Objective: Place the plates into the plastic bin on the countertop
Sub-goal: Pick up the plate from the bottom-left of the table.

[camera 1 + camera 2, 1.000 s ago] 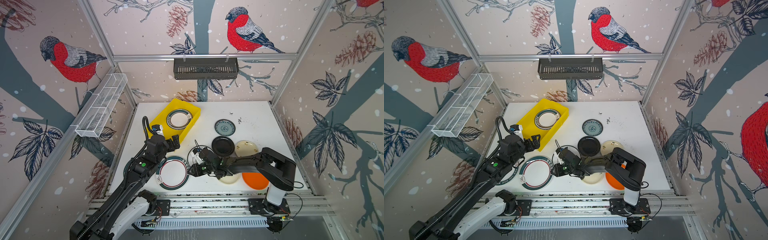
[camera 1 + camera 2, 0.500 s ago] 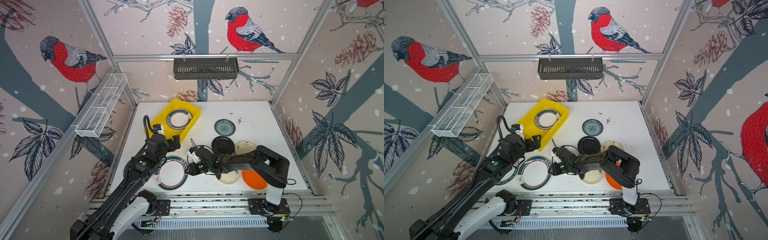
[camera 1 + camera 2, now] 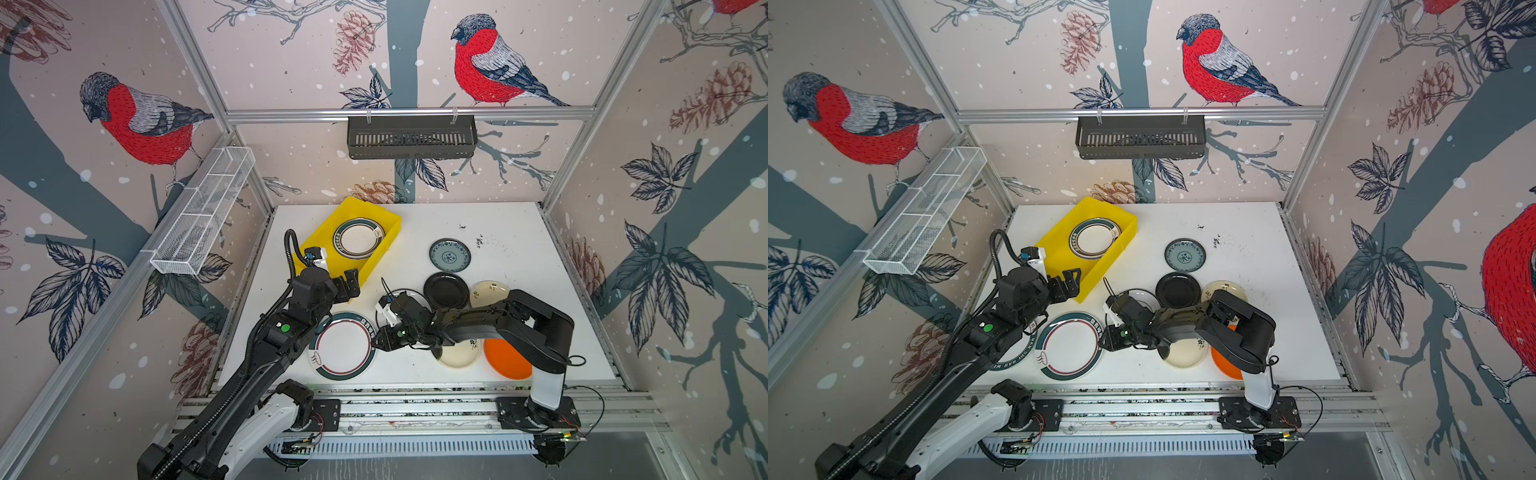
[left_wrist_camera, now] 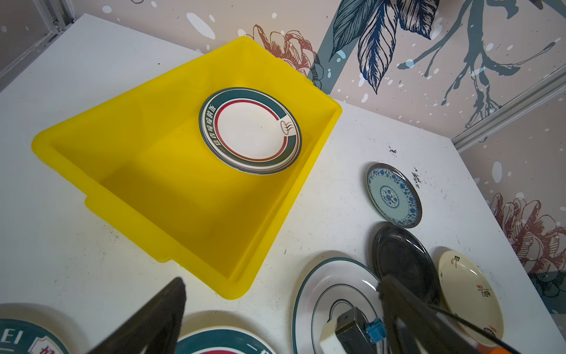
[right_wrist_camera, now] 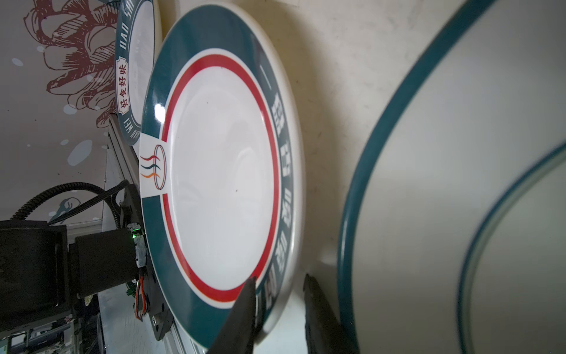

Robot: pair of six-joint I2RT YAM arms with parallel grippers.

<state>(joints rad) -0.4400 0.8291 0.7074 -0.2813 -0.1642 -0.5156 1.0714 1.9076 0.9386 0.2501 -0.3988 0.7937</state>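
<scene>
- Nearest the front rail (image 3: 415,405), an orange plate (image 3: 509,361) and a cream plate (image 3: 457,357) are seen side by side on the countertop (image 3: 519,257), both partly covered by the right arm (image 3: 536,328).
- Beside them a large green-rimmed plate (image 3: 343,345) with a red ring is laid flat. A lettered plate (image 3: 1011,359) is half hidden under the left arm (image 3: 984,332).
- The right gripper (image 5: 278,285) is set low astride the large green-rimmed plate's edge, one finger over the rim and one outside it. The jaws are narrowed but apart, a sliver of countertop is seen between the rim and the outer finger, and nothing is gripped.
- A white plate (image 4: 333,291) with thin green lines is partly hidden under the right wrist.
- Farther back, a black plate (image 3: 446,291) and a cream lettered plate (image 3: 490,293) are placed just beside each other.
- The left gripper (image 3: 348,284) is held just beside the near corner of the plastic bin (image 3: 375,208), its jaws spread wide with nothing between them.
- A teal patterned plate (image 3: 449,255) is set apart, farther back.
- Farthest, a smaller green-rimmed plate (image 3: 359,239) is seen inside the yellow bin, at its far end.
</scene>
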